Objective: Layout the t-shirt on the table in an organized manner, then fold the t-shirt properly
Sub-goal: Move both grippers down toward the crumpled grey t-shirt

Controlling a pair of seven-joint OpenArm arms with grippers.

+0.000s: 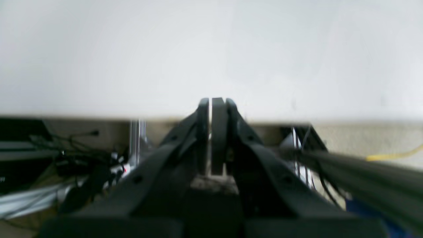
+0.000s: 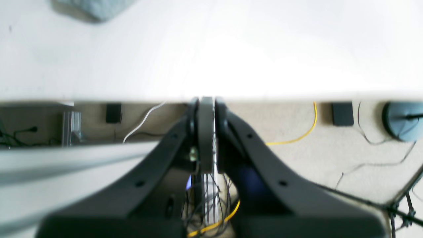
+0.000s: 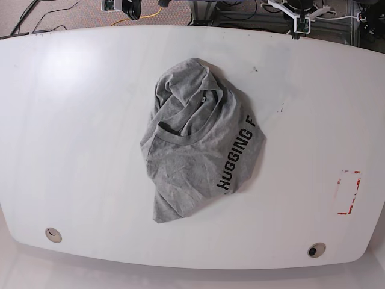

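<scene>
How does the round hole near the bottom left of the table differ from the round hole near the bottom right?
The left hole looks pale, close to the white of the table; the right hole has a dark centre. The left hole sits slightly higher in the base view. The red outline mark lies near the right hole, not the left. Both are small, round and near the table's edge.

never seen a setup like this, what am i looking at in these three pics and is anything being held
This is a two-armed robot at a white table. The base picture looks down from overhead: a crumpled grey t-shirt lies mid-table, with a red outline mark and two round holes nearby. The other two pictures come from cameras on each wrist, looking along the jaws over the table edge. The left gripper and right gripper both have jaws shut, and neither holds anything. The shirt is untouched.
</scene>
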